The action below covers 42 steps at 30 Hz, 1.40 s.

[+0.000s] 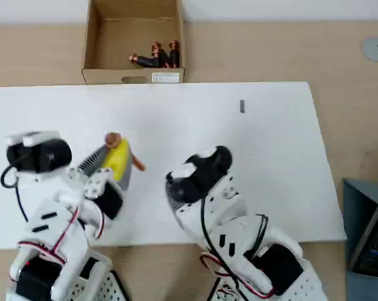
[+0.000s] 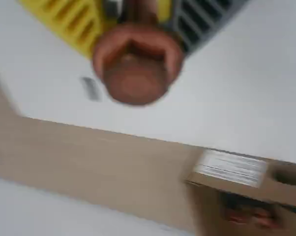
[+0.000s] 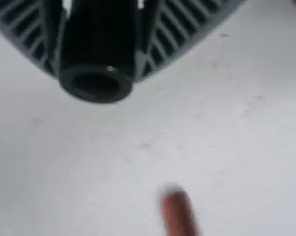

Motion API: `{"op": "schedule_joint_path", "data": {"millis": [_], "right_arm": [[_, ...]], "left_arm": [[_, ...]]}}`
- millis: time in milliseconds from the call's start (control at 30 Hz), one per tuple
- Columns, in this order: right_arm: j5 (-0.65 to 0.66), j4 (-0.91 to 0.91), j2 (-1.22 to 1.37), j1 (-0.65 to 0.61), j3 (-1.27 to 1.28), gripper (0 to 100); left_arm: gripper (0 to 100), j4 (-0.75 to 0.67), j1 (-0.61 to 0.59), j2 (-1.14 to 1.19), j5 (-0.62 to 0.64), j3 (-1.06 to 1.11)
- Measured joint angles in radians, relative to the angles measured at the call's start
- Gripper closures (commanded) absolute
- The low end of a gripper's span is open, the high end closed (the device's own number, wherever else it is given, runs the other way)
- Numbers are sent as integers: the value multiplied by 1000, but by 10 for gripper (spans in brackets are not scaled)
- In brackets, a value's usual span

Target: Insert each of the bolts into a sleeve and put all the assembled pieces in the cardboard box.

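The left gripper (image 1: 106,157) is clenched on a copper bolt (image 1: 113,139) above the white mat (image 1: 258,175); the bolt's head sticks out past the yellow finger (image 1: 118,160). The right gripper (image 3: 99,59) grasps a black sleeve (image 3: 96,83) between its grey jaws, open end outward, and the bolt's tip lies near it but apart. The cardboard box (image 1: 88,44) stands beyond the mat with several assembled pieces (image 1: 156,58) inside.
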Motion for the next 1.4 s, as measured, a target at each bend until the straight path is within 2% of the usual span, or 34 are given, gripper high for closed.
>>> {"op": "schedule_joint_path", "data": {"millis": [167,333,600,1167,1400], "right_arm": [[0,-35,0,-55,35,990],[63,-57,0,-72,43,990],[129,-83,0,-77,46,990],[153,-81,2,-81,52,990],[209,-80,3,-84,55,990]], "left_arm": [[998,0,51,-61,100,28],[998,0,63,-64,149,28],[999,3,63,-64,155,28],[999,199,180,-69,150,-23],[980,239,221,-72,110,-21]]}}
